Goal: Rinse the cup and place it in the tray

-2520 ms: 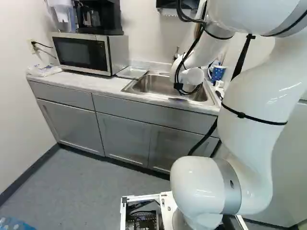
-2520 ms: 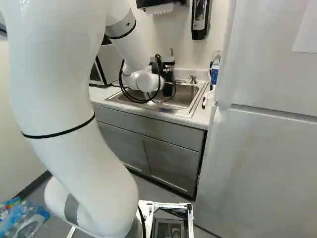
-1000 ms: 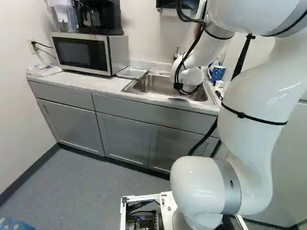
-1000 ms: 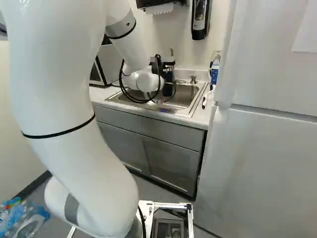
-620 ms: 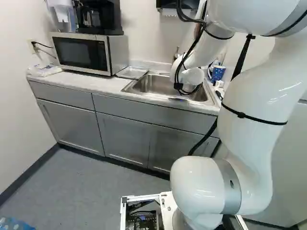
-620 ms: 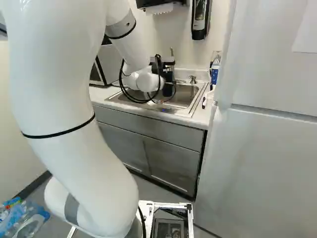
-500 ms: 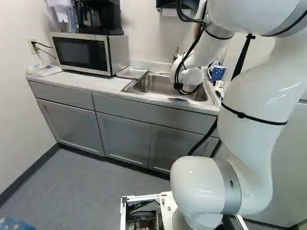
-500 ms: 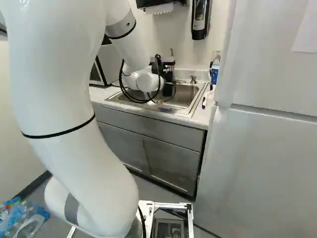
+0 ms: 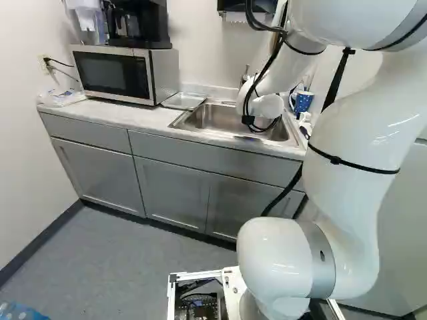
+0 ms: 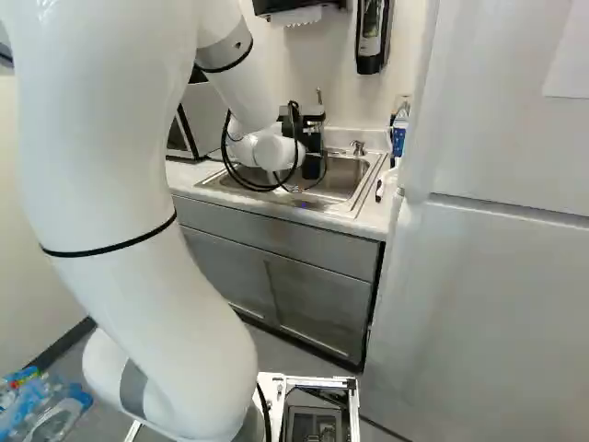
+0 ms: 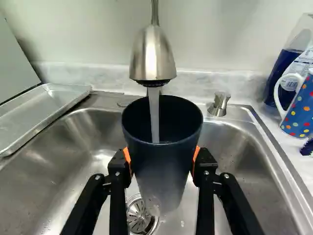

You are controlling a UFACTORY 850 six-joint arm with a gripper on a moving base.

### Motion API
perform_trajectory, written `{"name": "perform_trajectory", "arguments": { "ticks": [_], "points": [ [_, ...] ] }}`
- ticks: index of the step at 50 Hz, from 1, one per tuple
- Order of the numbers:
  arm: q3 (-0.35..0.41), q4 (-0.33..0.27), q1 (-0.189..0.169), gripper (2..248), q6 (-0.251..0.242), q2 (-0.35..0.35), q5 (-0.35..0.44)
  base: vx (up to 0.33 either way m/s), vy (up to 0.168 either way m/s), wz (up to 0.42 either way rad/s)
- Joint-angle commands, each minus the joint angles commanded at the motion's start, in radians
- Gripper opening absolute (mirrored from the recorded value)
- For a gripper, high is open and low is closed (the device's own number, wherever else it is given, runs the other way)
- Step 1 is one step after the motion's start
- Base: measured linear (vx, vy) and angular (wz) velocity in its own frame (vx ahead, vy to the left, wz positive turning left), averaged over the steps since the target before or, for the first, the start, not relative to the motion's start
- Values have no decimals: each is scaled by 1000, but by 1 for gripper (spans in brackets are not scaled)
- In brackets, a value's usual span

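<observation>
The dark cup (image 11: 164,166) is grasped by the gripper (image 10: 313,138), with the orange pads (image 11: 127,156) pressed against its opposite sides. It is held over the sink (image 9: 220,119), directly below the faucet (image 11: 152,54), and a stream of water (image 11: 154,115) is received in its open mouth. Beyond the cup's lower end, the drain (image 11: 141,218) is partly hidden.

The metal tray (image 9: 183,101) is set on the counter (image 9: 150,120), just left of the sink, with the microwave (image 9: 120,75) placed farther left. On the right side of the sink, a spotted blue mug (image 11: 299,115) is seen beside a bottle of blue liquid (image 11: 279,78).
</observation>
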Motion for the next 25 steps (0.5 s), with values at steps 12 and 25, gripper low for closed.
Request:
{"name": "perform_trajectory", "arguments": {
  "ticks": [12,25],
  "points": [
    [0,0,0,126,0,0,0,0,0,0],
    [0,0,0,126,0,0,0,0,0,0]
  ]
}}
